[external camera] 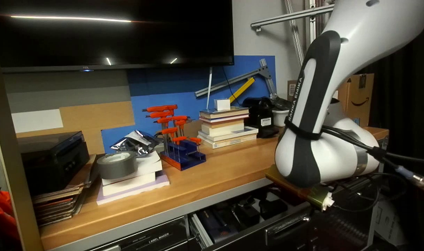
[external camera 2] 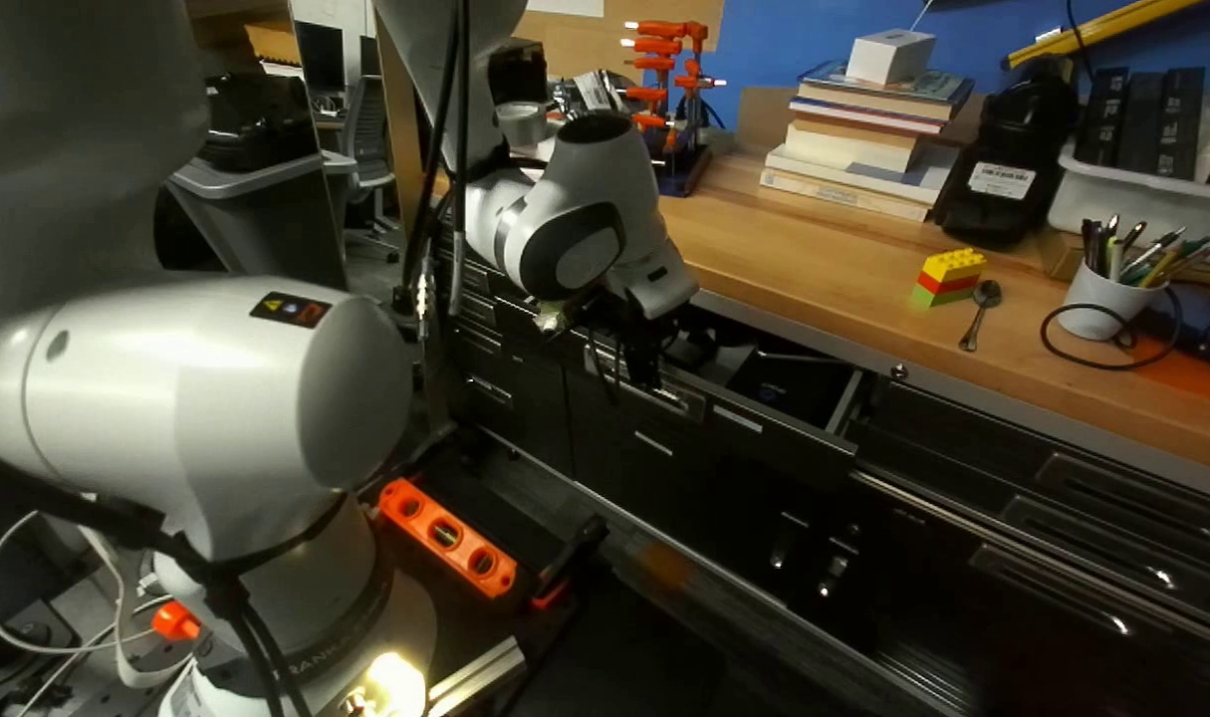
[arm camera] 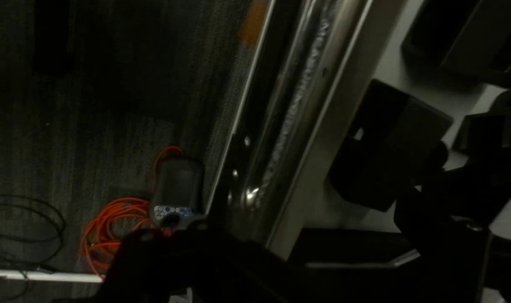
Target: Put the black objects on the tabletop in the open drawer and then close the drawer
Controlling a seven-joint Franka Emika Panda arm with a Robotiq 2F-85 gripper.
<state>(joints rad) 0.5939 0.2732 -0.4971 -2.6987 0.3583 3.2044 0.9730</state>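
Observation:
The drawer (external camera: 239,241) (external camera 2: 809,438) stands open under the wooden tabletop (external camera: 232,165) (external camera 2: 824,269). Small black blocky objects lie inside it, one (external camera: 246,212) beside another (external camera: 273,206). In the wrist view a black block (arm camera: 394,143) lies just behind the drawer front, with a second dark item (arm camera: 491,122) beside it. No such small black block shows on the tabletop. My gripper (external camera 2: 642,358) is low at the drawer's front edge, near its handle. In the dark wrist view its fingers (arm camera: 314,219) look spread, one on each side of the front panel, with nothing between them but that edge.
A red-orange tool rack (external camera: 184,157), stacked books (external camera: 229,130) and a large black case (external camera: 262,116) stand on the tabletop. Toy bricks (external camera 2: 948,279), a spoon (external camera 2: 981,309) and a pen cup (external camera 2: 1102,299) are nearby. An orange level (external camera 2: 445,538) lies by the robot base.

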